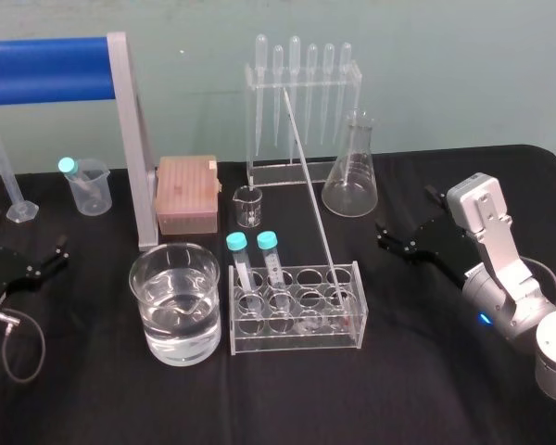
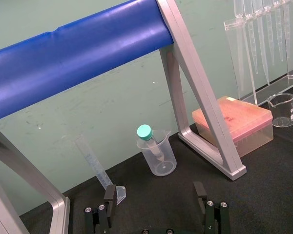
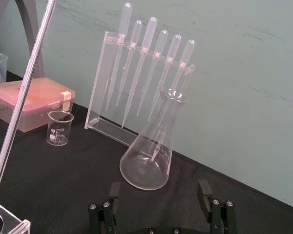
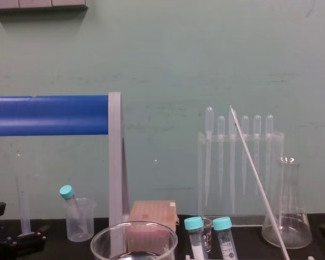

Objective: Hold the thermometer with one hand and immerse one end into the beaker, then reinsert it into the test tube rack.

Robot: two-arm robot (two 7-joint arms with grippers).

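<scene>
Leaning in its rack, the thermometer (image 1: 312, 190) sits untouched.
Head view: it's tilted in the right end of the test tube rack (image 1: 295, 345), beaker (image 1: 176, 320) of clear liquid just left of that, and the left gripper (image 1: 46, 260) and right gripper (image 1: 403, 218) lie well off to either side. In the 2 wrist views: fingers (image 2: 109, 195) spread apart, holding nothing. Chest view: thermometer slants across the pipettes (image 4: 221, 157).

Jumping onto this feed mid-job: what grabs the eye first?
The long thermometer leans out of the test tube rack at centre, the water-filled beaker just left of it. A thick blue bar spans the far left; the left gripper and right gripper sit open at either side.
</scene>
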